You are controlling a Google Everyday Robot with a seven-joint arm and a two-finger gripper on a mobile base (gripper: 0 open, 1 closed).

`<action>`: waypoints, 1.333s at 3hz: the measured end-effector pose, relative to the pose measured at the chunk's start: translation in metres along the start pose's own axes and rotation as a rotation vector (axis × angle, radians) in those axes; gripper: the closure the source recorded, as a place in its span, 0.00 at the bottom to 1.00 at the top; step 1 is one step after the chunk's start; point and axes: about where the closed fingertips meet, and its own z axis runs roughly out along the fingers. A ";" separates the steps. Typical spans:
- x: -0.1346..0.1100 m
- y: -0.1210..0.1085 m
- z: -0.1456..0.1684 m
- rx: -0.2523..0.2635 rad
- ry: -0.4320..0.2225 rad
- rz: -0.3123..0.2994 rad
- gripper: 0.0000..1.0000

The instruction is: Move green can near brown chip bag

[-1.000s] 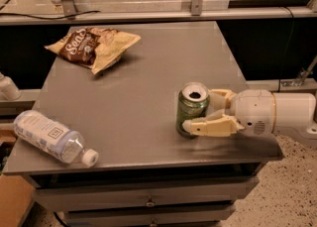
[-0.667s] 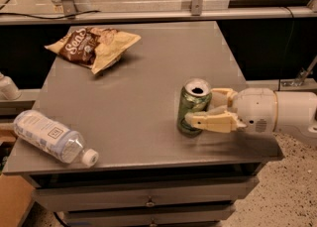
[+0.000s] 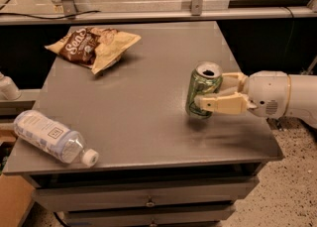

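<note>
The green can (image 3: 202,90) with its silver top is tilted and lifted slightly off the grey table (image 3: 138,122), right of centre. My gripper (image 3: 212,92) reaches in from the right and is shut on the can, one cream finger in front of it and one behind. The brown chip bag (image 3: 94,45) lies flat at the table's far left corner, dark brown at its left end and tan-yellow at its right. A wide stretch of tabletop separates the can from the bag.
A clear plastic bottle (image 3: 52,137) with a white cap lies on its side at the table's front left edge. A metal rail (image 3: 158,17) runs behind the table. Drawers sit below the front edge.
The gripper has closed on the green can and lifted it off the table, tilting it and carrying it slightly up and right.
</note>
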 end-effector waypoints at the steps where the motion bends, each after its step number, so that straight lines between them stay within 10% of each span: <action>1: -0.002 -0.003 0.010 -0.009 -0.014 -0.011 1.00; 4: -0.016 -0.080 0.113 -0.021 -0.021 -0.105 1.00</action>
